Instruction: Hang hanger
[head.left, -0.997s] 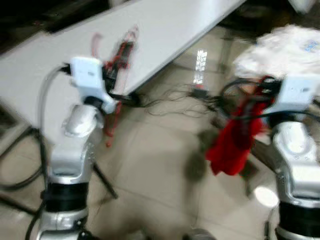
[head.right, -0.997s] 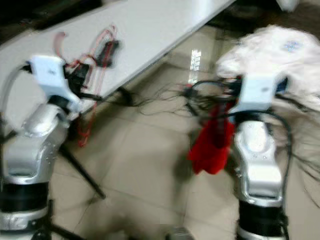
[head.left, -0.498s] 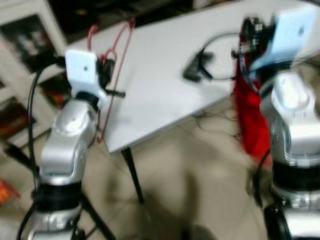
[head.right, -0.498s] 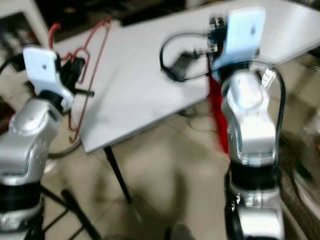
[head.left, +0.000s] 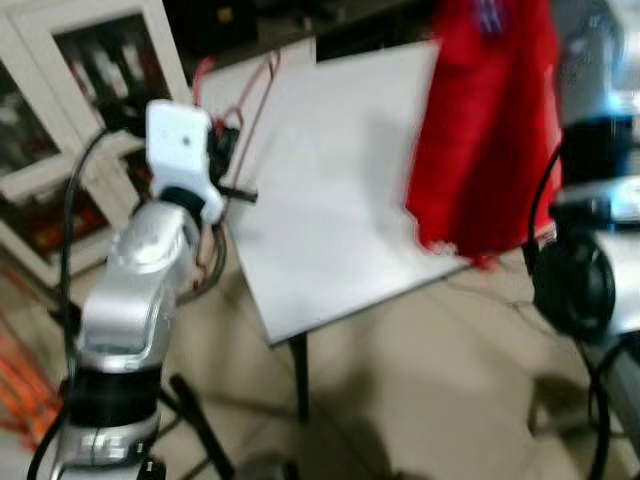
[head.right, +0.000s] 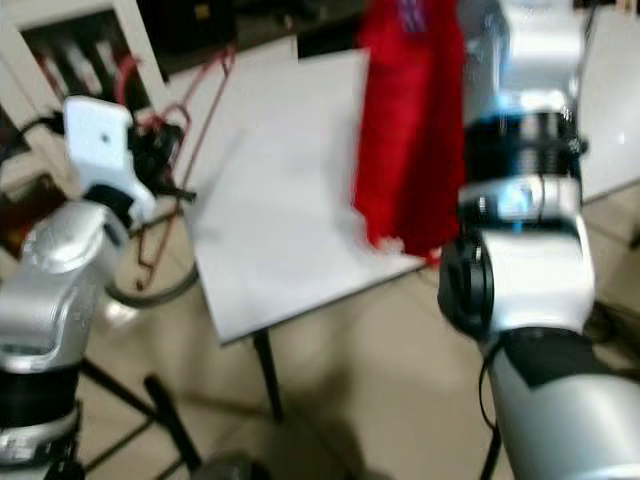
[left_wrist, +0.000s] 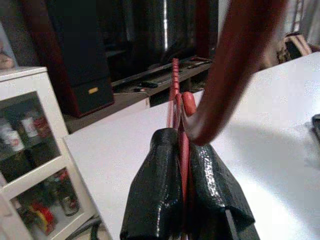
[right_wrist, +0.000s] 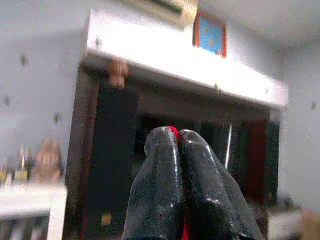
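1. A white glass-door cabinet (head.left: 60, 120) stands at far left, beside the tiled floor (head.left: 420, 390).
2. The left claw (left_wrist: 181, 165) is clenched on the thin red wire hanger (head.left: 262, 95) beside the white rectangular worktop (head.left: 340, 200).
3. The right claw (right_wrist: 179, 150) pinches the red cloth (head.left: 490, 120), now raised higher over the worktop than before.

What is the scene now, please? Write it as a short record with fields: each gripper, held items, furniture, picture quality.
left gripper: shut on the red hanger, raised beside the table corner
right gripper: lifted high, shut on the red cloth
red cloth: hangs down in front of the table
furniture: white table; white glass-door cabinet at the robot's left
picture quality: head views blurred
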